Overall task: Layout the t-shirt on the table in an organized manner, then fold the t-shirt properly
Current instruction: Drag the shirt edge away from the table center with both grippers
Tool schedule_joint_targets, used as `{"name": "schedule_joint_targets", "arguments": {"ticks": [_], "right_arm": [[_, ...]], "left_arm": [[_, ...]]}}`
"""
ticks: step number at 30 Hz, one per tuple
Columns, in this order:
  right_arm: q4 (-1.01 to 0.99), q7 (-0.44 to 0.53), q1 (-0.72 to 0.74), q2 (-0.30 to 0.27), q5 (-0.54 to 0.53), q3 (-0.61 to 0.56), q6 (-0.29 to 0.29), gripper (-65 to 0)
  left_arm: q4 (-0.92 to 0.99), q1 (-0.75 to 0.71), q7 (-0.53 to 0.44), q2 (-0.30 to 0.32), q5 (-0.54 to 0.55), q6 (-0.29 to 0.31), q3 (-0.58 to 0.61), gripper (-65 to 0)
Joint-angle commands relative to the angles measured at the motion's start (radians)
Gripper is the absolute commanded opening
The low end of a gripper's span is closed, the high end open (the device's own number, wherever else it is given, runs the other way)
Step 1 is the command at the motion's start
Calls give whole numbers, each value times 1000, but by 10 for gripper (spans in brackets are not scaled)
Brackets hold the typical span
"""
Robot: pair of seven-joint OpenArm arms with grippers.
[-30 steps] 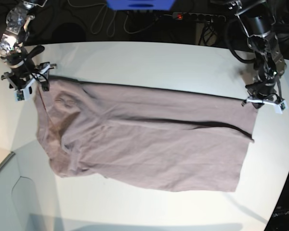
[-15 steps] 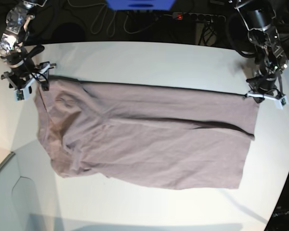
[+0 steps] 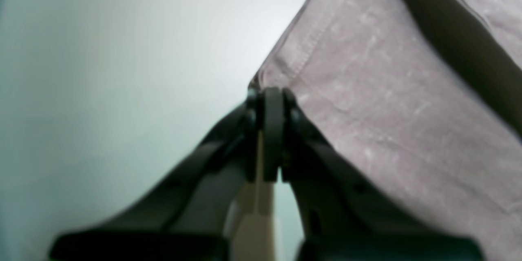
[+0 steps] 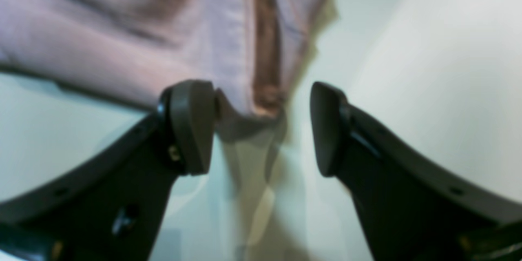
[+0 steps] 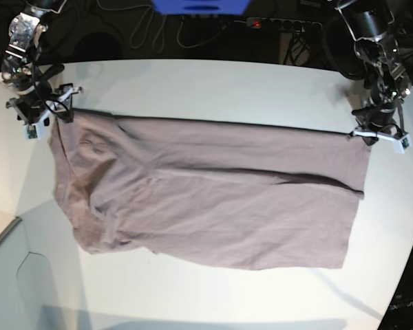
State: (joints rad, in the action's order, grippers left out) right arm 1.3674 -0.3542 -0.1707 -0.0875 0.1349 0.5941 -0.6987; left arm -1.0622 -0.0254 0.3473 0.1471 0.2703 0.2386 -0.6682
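Fabric of the t-shirt (image 5: pixel 206 192) lies spread across the middle of the white worktop (image 5: pixel 213 86), its far edge drawn into a nearly straight line between the two arms, which suggests it is being tensioned to flatten it before folding. At the right end of that edge the left gripper (image 3: pixel 269 102) has its fingers pressed together at the hemmed corner of the cloth; it looks clamped on that corner, though the wrist view is blurred right at the tips. At the left end the right gripper (image 4: pixel 261 128) stands with its fingers (image 4: pixel 191 126) wide apart, a hanging fold of the shirt between them but not pinched. Near the left side the cloth is bunched and creased, so the layout seems unfinished; folding has not begun.
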Motion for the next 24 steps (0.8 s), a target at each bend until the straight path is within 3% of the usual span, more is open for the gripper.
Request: {"name": "schedule_joint_targets", "arguments": {"ticks": [1,24], "right_arm": [[17,20,6,-13,-13,3,1,-273],[-42,20,49,-25,-11,-7,1,-274]], "left_arm": [[-11,2,6,12,-6,-5,-3,-650],[-10,5,6,12,-12,-5,1,-650]]}}
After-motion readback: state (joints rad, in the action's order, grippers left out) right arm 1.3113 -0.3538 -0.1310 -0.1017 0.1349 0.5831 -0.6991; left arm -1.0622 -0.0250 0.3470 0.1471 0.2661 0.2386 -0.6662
